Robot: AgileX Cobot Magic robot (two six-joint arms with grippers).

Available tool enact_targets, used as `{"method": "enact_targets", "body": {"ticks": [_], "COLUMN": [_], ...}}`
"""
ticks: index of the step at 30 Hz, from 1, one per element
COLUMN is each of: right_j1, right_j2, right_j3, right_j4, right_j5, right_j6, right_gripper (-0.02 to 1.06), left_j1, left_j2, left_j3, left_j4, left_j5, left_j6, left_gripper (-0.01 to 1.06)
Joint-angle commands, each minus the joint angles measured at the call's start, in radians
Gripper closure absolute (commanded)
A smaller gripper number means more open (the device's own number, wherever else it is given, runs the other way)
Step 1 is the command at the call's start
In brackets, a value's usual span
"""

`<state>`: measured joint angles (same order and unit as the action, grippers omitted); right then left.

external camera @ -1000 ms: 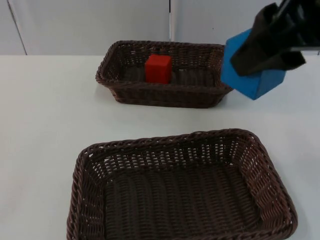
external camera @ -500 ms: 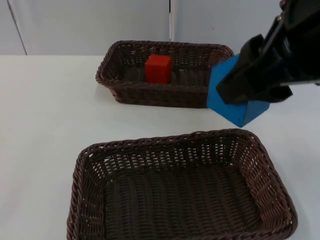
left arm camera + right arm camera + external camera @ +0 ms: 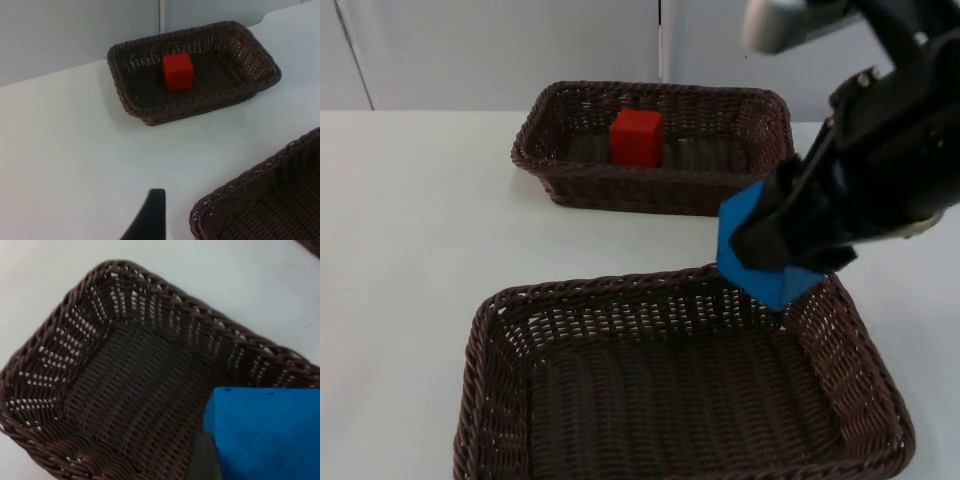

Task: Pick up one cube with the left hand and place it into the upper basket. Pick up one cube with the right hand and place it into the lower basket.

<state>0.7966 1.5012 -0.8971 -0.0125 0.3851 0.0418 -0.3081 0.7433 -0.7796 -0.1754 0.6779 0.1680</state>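
Observation:
My right gripper (image 3: 767,262) is shut on a blue cube (image 3: 752,262) and holds it in the air over the far right rim of the lower basket (image 3: 620,300). The right wrist view has the blue cube (image 3: 265,432) above the brown wicker floor of the lower basket (image 3: 100,330). A red cube (image 3: 637,137) rests inside the upper basket (image 3: 560,175) at the back of the table. In the left wrist view the red cube (image 3: 178,71) sits in the upper basket (image 3: 130,100), and one black fingertip (image 3: 150,217) of the waiting left arm hangs over bare table.
White table top (image 3: 410,230) lies to the left of both baskets and between them. The grey partition wall (image 3: 500,50) stands behind the upper basket. A corner of the lower basket (image 3: 235,192) is seen from the left wrist.
My right gripper has carried the blue cube down and to the left, from beside the upper basket's right end to above the lower basket's far right rim. The red cube stayed put.

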Motion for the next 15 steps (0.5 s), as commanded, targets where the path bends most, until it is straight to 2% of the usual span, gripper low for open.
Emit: {"method": "enact_targets", "body": {"ticks": [1,15], "right_j1": [0.007,0.007], "right_j2": [0.023,0.262], "right_j3": [0.001,0.001], "right_j4": [0.013,0.018], "right_j5": [-0.034,-0.188], "right_j6": [-0.006,-0.008], "right_gripper": [1.05,1.05], "left_j1": [-0.005,-0.005], "left_j2": [-0.006,-0.006], "left_j3": [0.006,0.006], "left_j4": [-0.004,0.0], "left_j5": [0.005,0.005], "left_j6": [-0.001,-0.001], "left_gripper": [0.16,0.16]}}
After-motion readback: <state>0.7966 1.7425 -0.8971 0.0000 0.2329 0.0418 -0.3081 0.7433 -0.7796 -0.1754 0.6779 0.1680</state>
